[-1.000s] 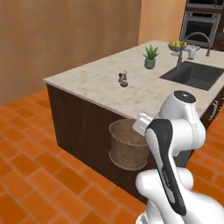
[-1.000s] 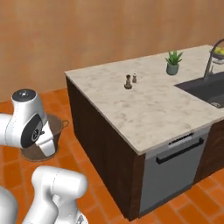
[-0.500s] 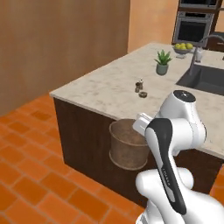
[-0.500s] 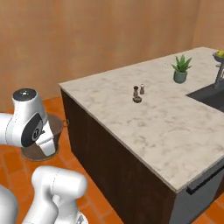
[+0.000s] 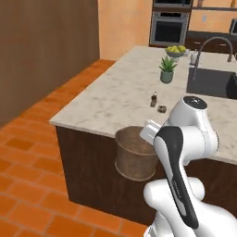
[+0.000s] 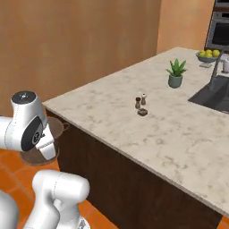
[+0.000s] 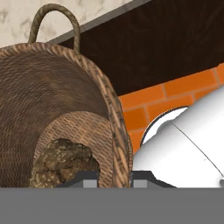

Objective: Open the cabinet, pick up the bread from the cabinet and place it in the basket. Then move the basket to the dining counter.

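Left base view: basket (image 5: 135, 153), brown wicker, held off the floor in front of the dark side of the dining counter (image 5: 120, 99), at about the height of its top. Right base view: basket (image 6: 47, 142) partly behind the arm. Hand view: gripper (image 7: 114, 180) clamped shut on the basket (image 7: 52, 96) rim; bread (image 7: 63, 164) lying inside.

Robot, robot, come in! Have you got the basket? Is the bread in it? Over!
Fingers shut on the basket rim. Bread inside. Basket held beside the dining counter, at about the height of its top. Nothing in the way.
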